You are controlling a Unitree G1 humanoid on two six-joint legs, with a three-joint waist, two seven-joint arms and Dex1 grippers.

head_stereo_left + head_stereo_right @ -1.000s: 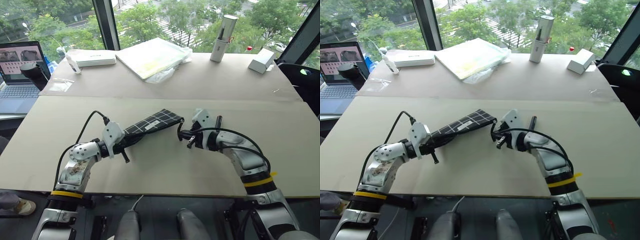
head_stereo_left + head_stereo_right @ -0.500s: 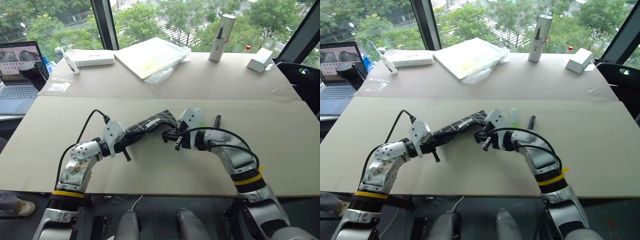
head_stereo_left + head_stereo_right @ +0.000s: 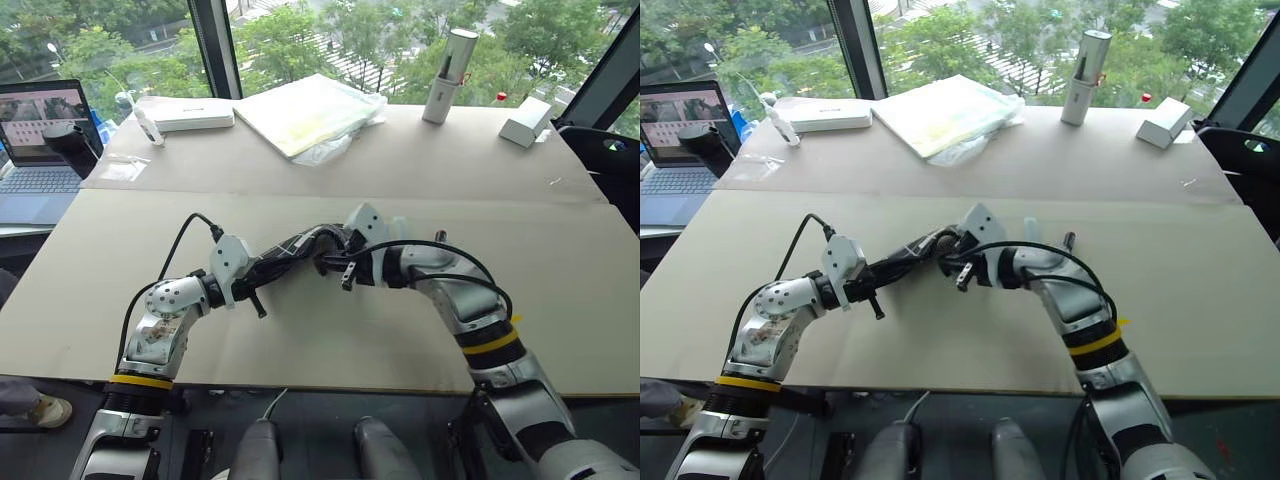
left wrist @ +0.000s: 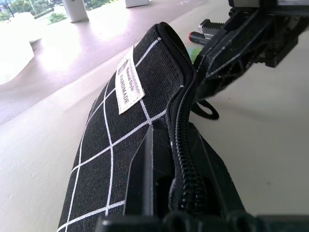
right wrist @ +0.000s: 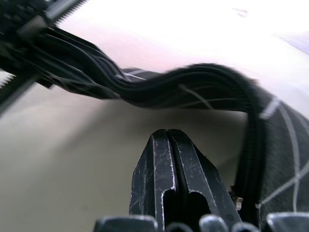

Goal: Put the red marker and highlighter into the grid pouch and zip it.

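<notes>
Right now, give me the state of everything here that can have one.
black fabric pouch with white grid: held, buckled midway, zipper closed near the grip
left gripper: shut on the pouch
right gripper: shut
red-capped black marker: lying loose, outside pouch
pale green highlighter: lying loose, outside pouch

Your two arms are silver-grey metal with black joints, each ringed by a yellow band low on the forearm. Black cables loop from forearm to wrist. White housings sit just behind the left gripper (image 3: 262, 287) and the right gripper (image 3: 332, 262), whose scuffed black fingers (image 5: 166, 166) look worn.
</notes>
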